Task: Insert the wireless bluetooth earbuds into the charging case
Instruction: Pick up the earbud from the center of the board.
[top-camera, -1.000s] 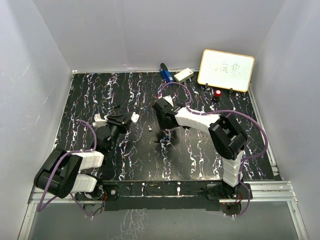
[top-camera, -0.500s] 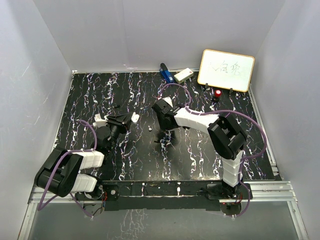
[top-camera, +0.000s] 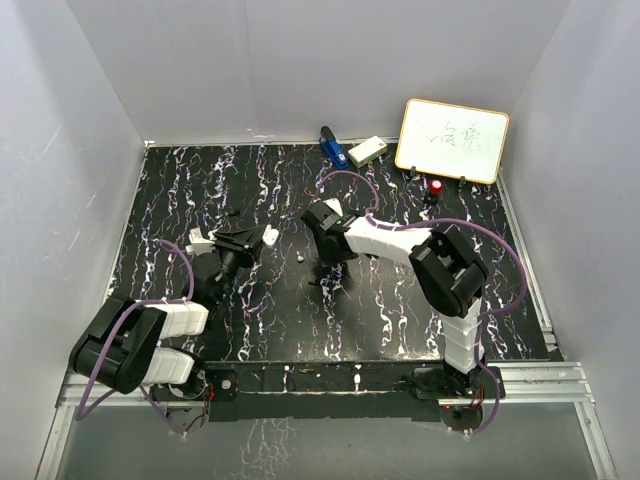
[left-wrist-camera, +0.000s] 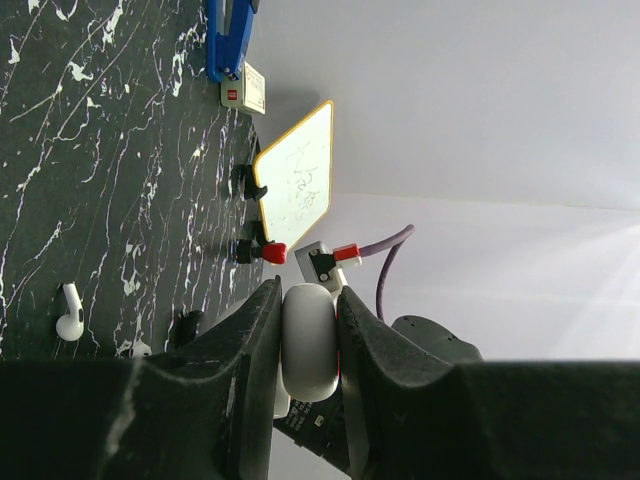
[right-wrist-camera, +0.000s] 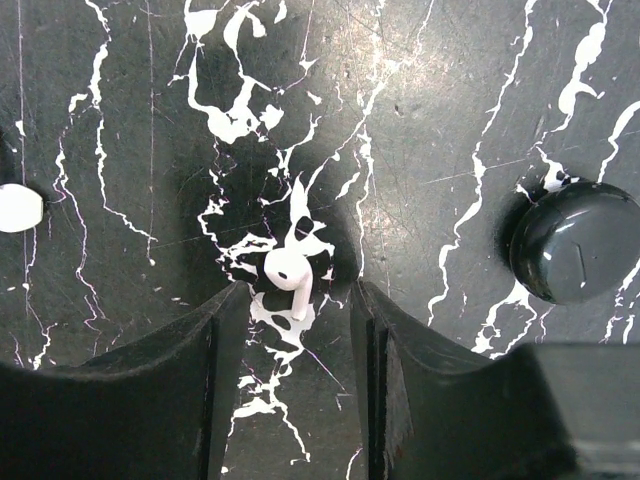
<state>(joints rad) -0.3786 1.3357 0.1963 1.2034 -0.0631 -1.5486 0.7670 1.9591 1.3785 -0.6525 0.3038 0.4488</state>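
My left gripper (left-wrist-camera: 308, 295) is shut on the charging case (left-wrist-camera: 308, 345), a smooth white round puck held on edge between the fingers, above the table. In the top view that gripper (top-camera: 262, 238) sits left of centre. One white earbud (right-wrist-camera: 288, 275) lies on the black marbled table between the tips of my right gripper (right-wrist-camera: 298, 290). Its jaws stand open, close on either side of the earbud without touching it. Another small white piece (right-wrist-camera: 18, 207) lies at the left edge of the right wrist view. An earbud (top-camera: 300, 257) shows between the two arms in the top view.
A glossy black round knob (right-wrist-camera: 575, 255) sits on the table just right of my right fingers. At the back stand a whiteboard (top-camera: 452, 140), a red-topped item (top-camera: 437, 187), a blue object (top-camera: 330, 145) and a cream box (top-camera: 366, 150). Grey walls enclose the table.
The right arm's wrist has moved slightly down toward the table. The left arm has kept still, holding the case.
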